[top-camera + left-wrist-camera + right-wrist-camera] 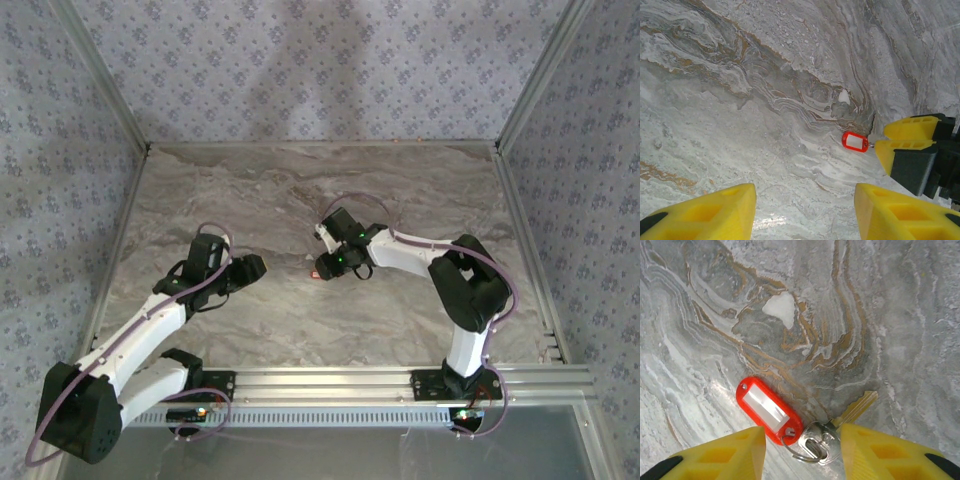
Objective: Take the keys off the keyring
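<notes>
The keyring lies flat on the marble table: a red plastic tag (769, 410) with a white label, joined to a thin silvery ring (801, 452). On the ring hangs a key (856, 409) with a silvery head and a brass blade pointing up and right. My right gripper (802, 456) is open just above the table, its yellow fingers on either side of the ring and key head. From above, the red tag (314, 272) sits at the right gripper (326, 264) tip. My left gripper (805, 212) is open over bare table, with the tag (855, 141) ahead of it to the right.
The marble table (300, 200) is walled with patterned panels at the back and both sides. An aluminium rail (400, 380) runs along the near edge. The right gripper's yellow fingertips (907, 142) show beside the tag in the left wrist view.
</notes>
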{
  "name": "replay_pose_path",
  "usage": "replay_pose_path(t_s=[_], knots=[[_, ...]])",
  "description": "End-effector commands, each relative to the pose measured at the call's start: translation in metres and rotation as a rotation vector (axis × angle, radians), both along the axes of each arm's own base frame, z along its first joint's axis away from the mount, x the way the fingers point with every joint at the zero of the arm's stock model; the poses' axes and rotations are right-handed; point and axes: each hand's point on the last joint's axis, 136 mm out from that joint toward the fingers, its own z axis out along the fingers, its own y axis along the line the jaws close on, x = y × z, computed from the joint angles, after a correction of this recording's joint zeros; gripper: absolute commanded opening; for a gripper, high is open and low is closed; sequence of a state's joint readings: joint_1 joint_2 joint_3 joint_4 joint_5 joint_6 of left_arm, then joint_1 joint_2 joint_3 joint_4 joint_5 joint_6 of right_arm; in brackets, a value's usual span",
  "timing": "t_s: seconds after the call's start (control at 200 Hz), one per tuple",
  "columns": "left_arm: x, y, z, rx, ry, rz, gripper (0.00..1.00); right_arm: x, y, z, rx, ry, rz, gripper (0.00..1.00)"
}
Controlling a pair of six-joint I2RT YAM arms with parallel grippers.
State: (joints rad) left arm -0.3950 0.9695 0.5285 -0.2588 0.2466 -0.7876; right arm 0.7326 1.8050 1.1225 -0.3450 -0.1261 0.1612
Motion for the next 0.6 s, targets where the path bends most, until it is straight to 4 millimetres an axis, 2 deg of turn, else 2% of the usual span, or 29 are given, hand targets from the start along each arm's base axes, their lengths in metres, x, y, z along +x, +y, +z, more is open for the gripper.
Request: replay_pose_path(t_s=[0.0, 0.23, 0.595], knots=[[-0.001, -0.002, 0.001, -0.009, -0.003, -0.004, 0.55, -0.009, 0.0, 0.006, -0.029, -0.016, 0.072, 0.49], [-0.001, -0.002, 0.001, -0.008, -0.004, -0.006, 0.55, -0.009, -0.001, -0.002, -0.065, -0.013, 0.082, 0.46], [-0.002, -0.001, -0.002, -0.003, 0.0, -0.002, 0.55, -0.009, 0.001, -0.008, -0.089, -0.012, 0.09, 0.32]])
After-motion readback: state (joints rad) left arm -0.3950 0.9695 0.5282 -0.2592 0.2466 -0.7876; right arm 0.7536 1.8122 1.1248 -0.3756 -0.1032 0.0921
